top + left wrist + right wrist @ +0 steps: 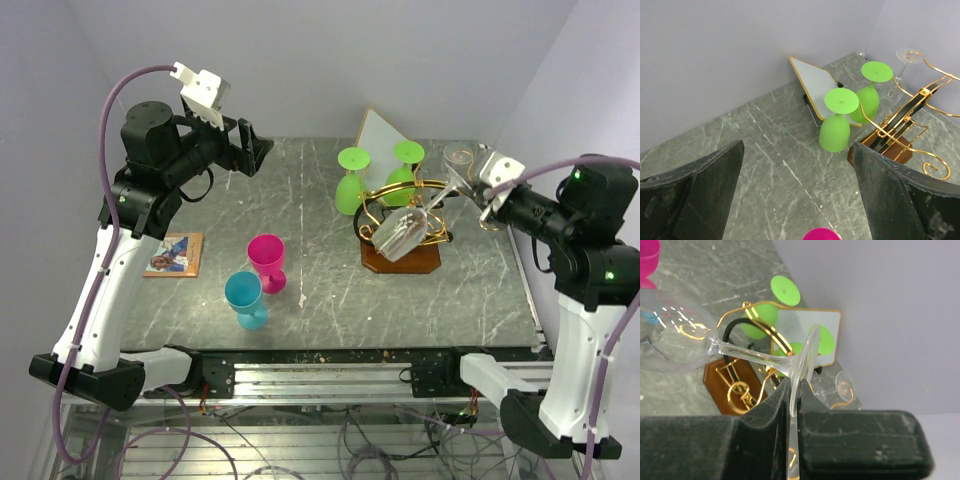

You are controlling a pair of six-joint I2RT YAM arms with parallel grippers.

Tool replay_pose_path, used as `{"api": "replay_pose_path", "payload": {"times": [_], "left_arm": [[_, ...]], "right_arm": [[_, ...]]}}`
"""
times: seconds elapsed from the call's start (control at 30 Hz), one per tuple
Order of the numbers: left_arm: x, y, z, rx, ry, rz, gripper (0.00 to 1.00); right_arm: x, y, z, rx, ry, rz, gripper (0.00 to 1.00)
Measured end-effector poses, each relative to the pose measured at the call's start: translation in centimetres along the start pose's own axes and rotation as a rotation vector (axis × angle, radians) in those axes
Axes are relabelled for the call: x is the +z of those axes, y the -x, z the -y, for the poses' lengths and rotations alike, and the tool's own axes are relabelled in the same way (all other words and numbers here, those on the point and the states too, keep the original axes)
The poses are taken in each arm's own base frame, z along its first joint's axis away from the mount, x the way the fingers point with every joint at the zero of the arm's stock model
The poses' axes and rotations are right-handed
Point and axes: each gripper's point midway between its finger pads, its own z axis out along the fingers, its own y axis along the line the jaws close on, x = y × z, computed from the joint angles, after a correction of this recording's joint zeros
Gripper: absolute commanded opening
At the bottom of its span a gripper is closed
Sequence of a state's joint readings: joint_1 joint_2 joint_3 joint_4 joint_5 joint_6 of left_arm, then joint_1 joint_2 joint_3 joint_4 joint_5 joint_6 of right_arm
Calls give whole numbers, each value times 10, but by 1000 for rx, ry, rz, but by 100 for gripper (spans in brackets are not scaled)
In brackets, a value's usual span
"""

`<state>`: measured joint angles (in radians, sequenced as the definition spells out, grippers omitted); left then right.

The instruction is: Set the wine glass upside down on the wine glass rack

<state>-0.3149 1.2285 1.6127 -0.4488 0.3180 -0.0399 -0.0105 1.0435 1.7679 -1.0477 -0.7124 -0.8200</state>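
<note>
A clear wine glass (398,235) hangs tilted over the gold wire wine glass rack (412,205), with its bowl low toward the left and its stem sloping up to the right. My right gripper (476,200) is shut on the edge of the glass's foot (801,365), and the bowl (670,337) sits at the left of the right wrist view. Beneath it are the rack's gold scrolls and brown base (720,385). My left gripper (255,150) is raised at the back left, open and empty, its fingers (705,185) wide apart above the table.
Two green glasses (352,185) (405,160) stand upside down at the rack's far side, and another clear glass (458,158) is at its right. A white gold-edged panel (385,135) leans behind. A pink glass (267,262) and a blue glass (245,298) stand front left, beside a picture card (175,253).
</note>
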Motion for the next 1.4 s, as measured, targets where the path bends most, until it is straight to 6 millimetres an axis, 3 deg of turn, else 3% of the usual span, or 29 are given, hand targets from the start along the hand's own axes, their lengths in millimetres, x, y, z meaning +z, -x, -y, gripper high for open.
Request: {"api": "replay_pose_path", "payload": {"times": [0.27,0.57,0.9,1.07,1.4], "left_arm": [[-1,-1,-6,27,19,-3,99],[2,-5,-13,27,34,-15,98],[7,-10,-15,30,32,-30,98],[7,-10,-16,37,33,-30,98],[7,-10,-17,46,35,-31,97]], "right_arm": [[-42,-16,-39,-76,9,-115,0],[-64,-65,-61,-74,-24,-320,0],[-54,-132,-40,-120,-39,-582,0],[-40,-144,-26,-167,-34,-624,0],[-18,-149,3,-244,-89,-652,0]]}}
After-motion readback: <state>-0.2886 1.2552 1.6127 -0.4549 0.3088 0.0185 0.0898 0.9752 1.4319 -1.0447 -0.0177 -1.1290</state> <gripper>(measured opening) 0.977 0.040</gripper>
